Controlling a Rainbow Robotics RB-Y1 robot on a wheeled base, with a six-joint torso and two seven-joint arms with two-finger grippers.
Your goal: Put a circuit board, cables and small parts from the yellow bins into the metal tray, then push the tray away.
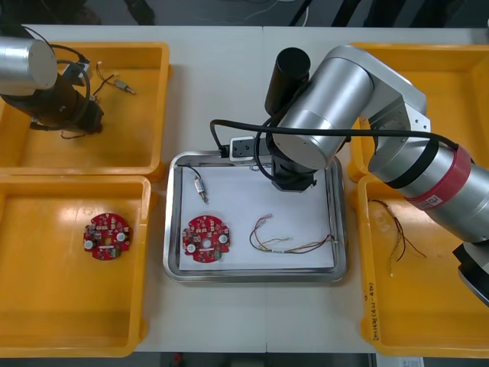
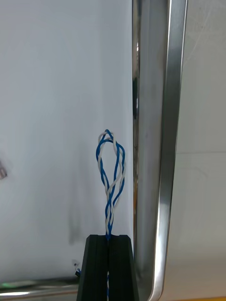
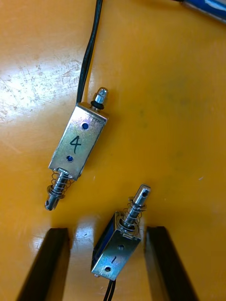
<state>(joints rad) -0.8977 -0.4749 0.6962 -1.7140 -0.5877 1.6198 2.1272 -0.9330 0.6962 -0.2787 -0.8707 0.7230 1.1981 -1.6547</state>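
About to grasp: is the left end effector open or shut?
Open: on the left end effector, the fingers stand apart, a small metal part between them in the yellow bin.

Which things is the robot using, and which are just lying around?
In the job:
right gripper, shut on the blue and white cable over the metal tray
circuit board, red and yellow cable and small metal part inside it
left gripper, open around another small part

Lying about:
spare board and loose cables in the yellow bins

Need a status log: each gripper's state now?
Left gripper: open, around a small metal part.
Right gripper: shut on the twisted blue and white cable.
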